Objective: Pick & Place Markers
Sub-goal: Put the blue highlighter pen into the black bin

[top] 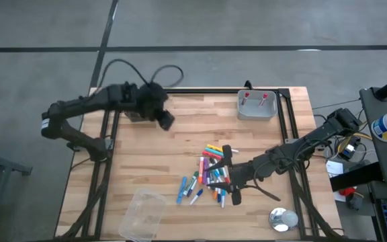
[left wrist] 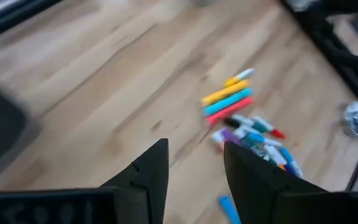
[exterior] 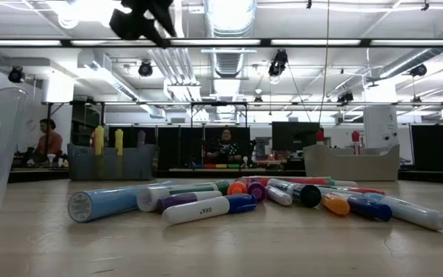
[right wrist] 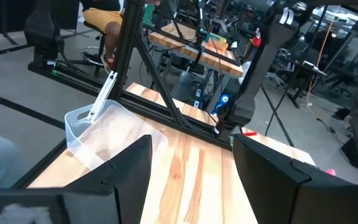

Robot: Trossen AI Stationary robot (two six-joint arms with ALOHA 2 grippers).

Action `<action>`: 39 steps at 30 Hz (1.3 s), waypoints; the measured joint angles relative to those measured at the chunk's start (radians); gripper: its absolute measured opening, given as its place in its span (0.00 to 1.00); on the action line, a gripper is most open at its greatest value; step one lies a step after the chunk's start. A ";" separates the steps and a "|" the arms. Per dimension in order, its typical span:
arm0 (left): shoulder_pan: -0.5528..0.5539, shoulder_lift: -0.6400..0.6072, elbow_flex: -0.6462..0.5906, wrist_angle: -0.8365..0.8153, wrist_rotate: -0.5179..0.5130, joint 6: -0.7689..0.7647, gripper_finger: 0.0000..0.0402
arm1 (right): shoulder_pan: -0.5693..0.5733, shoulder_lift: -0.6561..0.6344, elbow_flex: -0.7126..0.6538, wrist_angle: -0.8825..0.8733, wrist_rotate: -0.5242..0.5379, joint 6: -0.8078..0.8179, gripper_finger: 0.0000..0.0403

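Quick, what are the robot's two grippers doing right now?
Left gripper: open, empty, above the table.
Right gripper: open, empty, over the markers.

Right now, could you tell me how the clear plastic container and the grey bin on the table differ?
The clear plastic container is see-through and looks empty, while the grey bin is opaque and holds two red-tipped items. The container sits at the table's near edge on the left arm's side of the marker pile; the bin sits at the far edge on the right arm's side. Both are open-topped and stand apart from the markers.

markers [top: 210, 176] lie mid-table, a clear tub [top: 142, 214] left-front, a bin [top: 256, 105] behind them.
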 joint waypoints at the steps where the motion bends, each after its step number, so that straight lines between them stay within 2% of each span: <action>1: -0.032 0.000 -0.018 0.043 -0.018 0.006 0.37 | 0.000 0.000 0.000 0.000 0.000 0.000 0.54; 10: -0.290 0.000 -0.161 0.384 -0.191 0.099 0.36 | -0.001 0.000 -0.014 -0.015 0.000 0.045 0.54; 15: -0.374 -0.008 -0.257 0.525 -0.291 0.135 0.36 | -0.007 0.000 -0.017 -0.013 0.001 0.048 0.54; 19: -0.410 -0.008 -0.333 0.617 -0.293 0.136 0.36 | -0.011 0.002 -0.017 -0.012 0.001 0.048 0.54; 23: -0.432 -0.010 -0.391 0.638 -0.274 0.059 0.36 | -0.018 0.003 -0.019 -0.013 0.001 0.047 0.54; 29: -0.446 -0.010 -0.478 0.642 -0.252 -0.136 0.36 | -0.030 0.003 -0.020 -0.013 0.003 0.045 0.54; 39: -0.485 0.021 -0.554 0.793 -0.258 -0.320 0.36 | -0.030 0.003 -0.029 -0.027 0.003 0.048 0.54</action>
